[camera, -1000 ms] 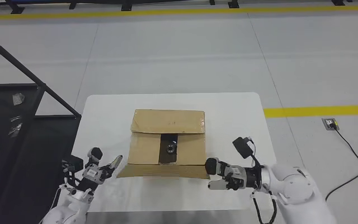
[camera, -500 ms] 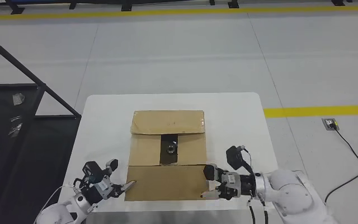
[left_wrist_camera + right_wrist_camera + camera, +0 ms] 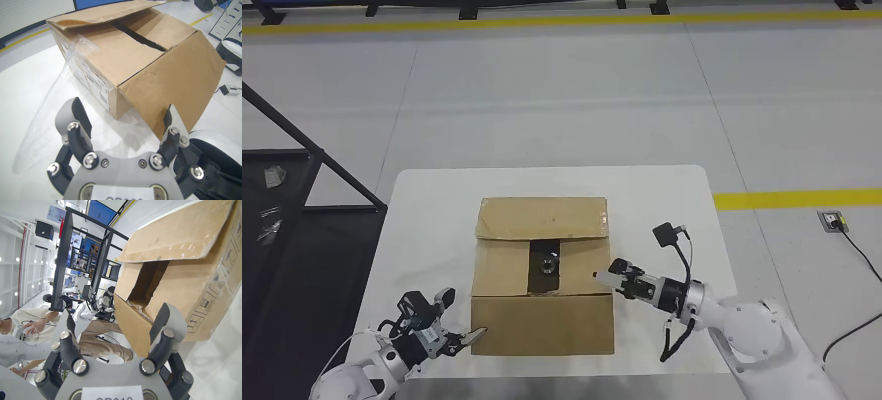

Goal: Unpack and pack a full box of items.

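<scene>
Front flap — left claw beside

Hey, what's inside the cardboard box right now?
Through the dark gap between the flaps, one small round dark item shows. The flaps cover everything else inside the cardboard box.
</scene>
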`<control>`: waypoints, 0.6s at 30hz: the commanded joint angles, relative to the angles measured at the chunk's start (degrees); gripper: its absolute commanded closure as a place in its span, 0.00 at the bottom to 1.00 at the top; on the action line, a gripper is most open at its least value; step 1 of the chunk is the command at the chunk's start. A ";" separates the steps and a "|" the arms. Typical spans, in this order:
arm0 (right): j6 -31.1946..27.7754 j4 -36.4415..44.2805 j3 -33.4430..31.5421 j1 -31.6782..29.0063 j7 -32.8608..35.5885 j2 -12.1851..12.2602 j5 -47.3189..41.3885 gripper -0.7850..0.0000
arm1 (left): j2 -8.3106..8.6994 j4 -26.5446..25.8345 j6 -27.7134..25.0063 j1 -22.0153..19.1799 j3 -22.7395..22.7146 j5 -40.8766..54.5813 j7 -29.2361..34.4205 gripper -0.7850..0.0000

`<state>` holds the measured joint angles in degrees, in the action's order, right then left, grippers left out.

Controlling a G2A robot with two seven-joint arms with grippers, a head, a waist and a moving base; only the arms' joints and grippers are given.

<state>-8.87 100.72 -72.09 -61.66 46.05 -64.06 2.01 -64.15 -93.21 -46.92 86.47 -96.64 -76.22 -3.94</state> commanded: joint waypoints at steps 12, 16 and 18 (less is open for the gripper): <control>4.83 -15.55 11.46 11.79 -0.84 -3.57 -16.30 0.00 | 0.55 -0.26 0.35 1.00 0.90 -5.60 -5.86 0.00; 6.31 -21.52 14.75 16.50 -3.35 -5.06 -17.84 0.00 | 0.72 0.21 1.06 0.99 0.98 -6.19 -7.00 0.00; 7.56 -24.14 15.96 18.69 -3.99 -5.65 -17.82 0.00 | 0.80 0.48 1.23 0.98 0.81 -5.86 -7.63 0.00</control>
<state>-1.91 77.93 -56.68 -44.11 42.41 -69.45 -15.90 -63.39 -92.86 -45.72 87.46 -95.74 -82.28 -11.27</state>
